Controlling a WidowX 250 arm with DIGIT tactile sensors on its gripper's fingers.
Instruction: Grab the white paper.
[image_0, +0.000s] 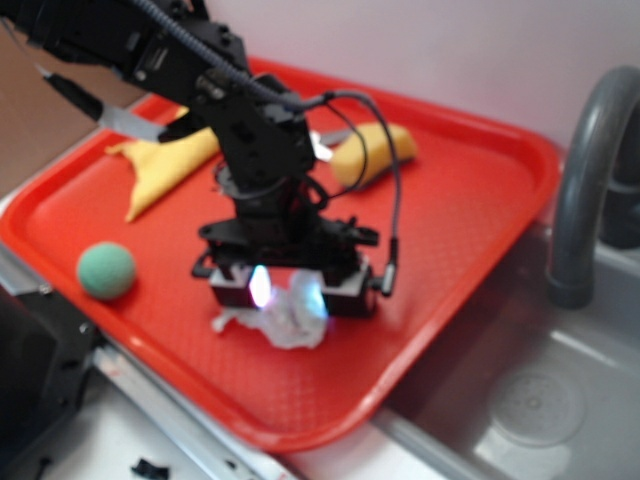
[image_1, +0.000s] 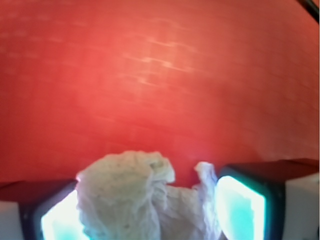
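Observation:
The white paper (image_0: 293, 322) is a crumpled wad lying on the red tray (image_0: 470, 200), near its front edge. My gripper (image_0: 290, 298) is lowered over it, one finger on each side of the wad. In the wrist view the white paper (image_1: 131, 192) fills the gap between the two glowing pads (image_1: 239, 206), and my gripper (image_1: 150, 217) stands open around it. The jaws are spread wide; the paper reaches both pads, with no sign of it being squeezed.
A green ball (image_0: 106, 270) lies at the tray's left front. A yellow cloth (image_0: 165, 165) and a yellow sponge (image_0: 375, 152) lie behind the arm. A steel sink (image_0: 560, 400) with a grey faucet (image_0: 585, 190) is to the right of the tray.

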